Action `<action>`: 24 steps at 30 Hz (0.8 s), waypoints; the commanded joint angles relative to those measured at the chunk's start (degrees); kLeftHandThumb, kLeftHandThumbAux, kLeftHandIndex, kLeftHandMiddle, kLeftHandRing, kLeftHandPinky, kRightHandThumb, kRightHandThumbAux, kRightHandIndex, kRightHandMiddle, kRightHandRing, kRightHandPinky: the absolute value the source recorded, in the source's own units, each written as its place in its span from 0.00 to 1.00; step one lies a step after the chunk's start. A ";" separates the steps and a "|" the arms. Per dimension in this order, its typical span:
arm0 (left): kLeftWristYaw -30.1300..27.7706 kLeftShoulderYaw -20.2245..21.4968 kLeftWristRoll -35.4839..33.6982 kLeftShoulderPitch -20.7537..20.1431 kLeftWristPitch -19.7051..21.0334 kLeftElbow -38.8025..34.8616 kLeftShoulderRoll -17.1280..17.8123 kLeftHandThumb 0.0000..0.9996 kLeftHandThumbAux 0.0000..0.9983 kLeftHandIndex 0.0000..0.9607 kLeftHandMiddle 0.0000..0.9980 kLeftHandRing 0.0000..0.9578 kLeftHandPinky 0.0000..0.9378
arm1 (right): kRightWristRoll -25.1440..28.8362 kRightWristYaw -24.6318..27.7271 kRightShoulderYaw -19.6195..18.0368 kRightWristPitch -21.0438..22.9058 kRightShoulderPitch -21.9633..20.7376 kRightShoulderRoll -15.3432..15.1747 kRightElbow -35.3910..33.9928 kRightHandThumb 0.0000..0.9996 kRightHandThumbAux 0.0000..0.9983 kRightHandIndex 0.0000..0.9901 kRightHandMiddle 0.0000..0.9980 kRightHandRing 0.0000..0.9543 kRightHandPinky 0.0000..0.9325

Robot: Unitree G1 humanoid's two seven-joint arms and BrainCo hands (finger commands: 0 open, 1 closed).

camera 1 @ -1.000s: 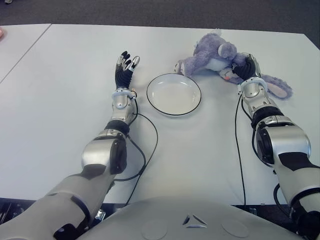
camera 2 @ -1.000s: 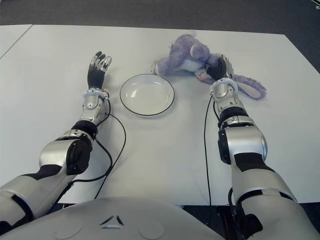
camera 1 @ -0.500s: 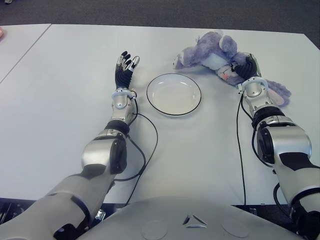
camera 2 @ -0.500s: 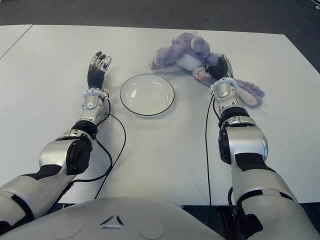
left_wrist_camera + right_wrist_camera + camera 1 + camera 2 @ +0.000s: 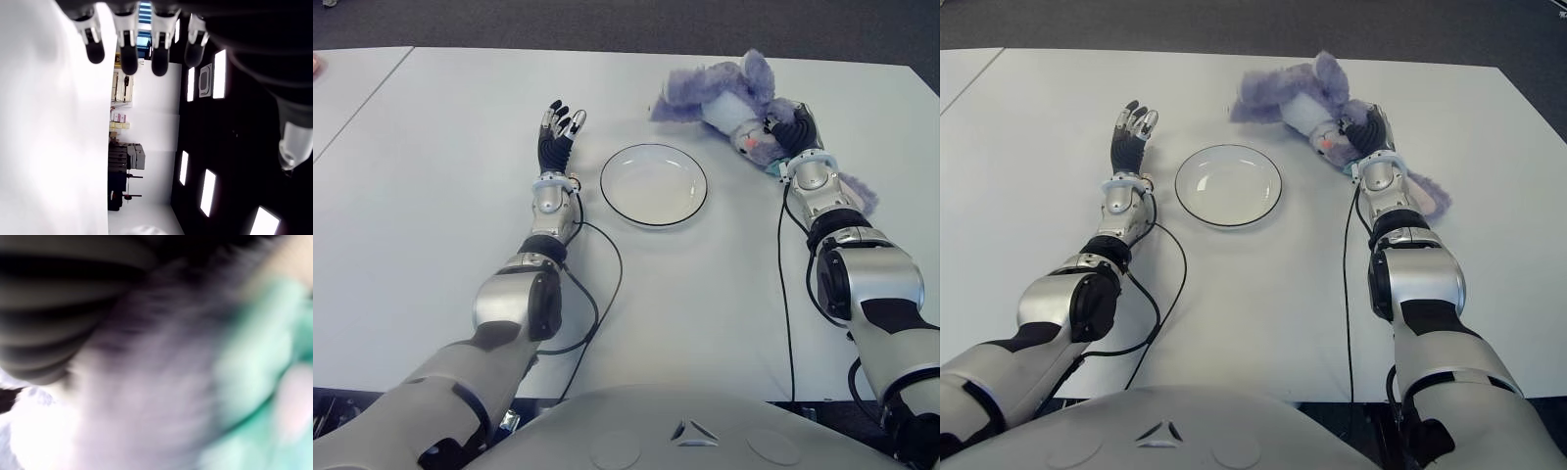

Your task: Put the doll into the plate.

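White worktop [image 5: 431,196]. Purple doll [image 5: 729,98] at 1 o'clock of the plate [image 5: 653,184], outside it, near its rim. Right hand [image 5: 790,132] clenched on the doll. Left hand [image 5: 556,127] at 9 o'clock of the plate, fingers extended, empty.

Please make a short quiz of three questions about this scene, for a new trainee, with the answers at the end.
1. True or false: the purple plush doll already lies in the white plate.
2. Which hand grasps the doll? A) the left hand B) the right hand C) neither
3. Fill in: the left hand shows beside the plate, on the robot's ____ side of it, holding nothing.

Key:
1. False. The doll is off the plate, behind it and toward the robot's right, and the plate holds nothing.
2. B. The right hand's fingers are closed on the doll.
3. Left. Its fingers are spread.
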 commanded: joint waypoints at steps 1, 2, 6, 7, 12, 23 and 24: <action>-0.29 0.68 -0.97 12.08 5.94 7.95 -3.09 0.00 0.55 0.13 0.14 0.13 0.11 | -1.33 -1.45 1.72 -5.23 -0.22 1.49 0.74 0.70 0.72 0.44 0.89 0.92 0.91; -0.45 0.73 -1.03 12.09 5.89 7.95 -3.09 0.00 0.55 0.13 0.14 0.13 0.11 | -1.56 -1.89 1.96 -5.77 -0.45 1.50 0.67 0.70 0.72 0.44 0.89 0.92 0.91; -0.79 0.78 -1.10 12.09 5.82 7.96 -3.09 0.00 0.54 0.12 0.14 0.13 0.11 | -2.69 -4.03 3.30 -8.13 -1.33 1.52 0.28 0.70 0.73 0.44 0.89 0.92 0.90; -0.82 0.76 -1.09 12.09 5.81 7.96 -3.09 0.00 0.54 0.12 0.14 0.13 0.11 | -2.95 -4.50 3.59 -8.56 -1.47 1.51 0.22 0.70 0.73 0.44 0.89 0.92 0.90; -0.80 0.56 -0.86 12.08 6.00 8.00 -3.03 0.00 0.53 0.12 0.14 0.13 0.11 | -6.33 -9.40 6.88 -11.84 -2.69 1.04 -0.60 0.70 0.73 0.44 0.89 0.92 0.91; -0.06 0.50 -0.77 11.91 6.16 8.00 -3.19 0.00 0.54 0.12 0.14 0.13 0.10 | -11.24 -17.49 11.17 -16.39 -5.51 0.11 -1.61 0.70 0.73 0.44 0.89 0.93 0.93; 0.10 0.39 -0.64 11.91 6.22 8.01 -3.20 0.00 0.54 0.12 0.13 0.12 0.10 | -11.48 -18.04 11.40 -16.75 -5.59 0.11 -1.66 0.70 0.73 0.44 0.89 0.93 0.94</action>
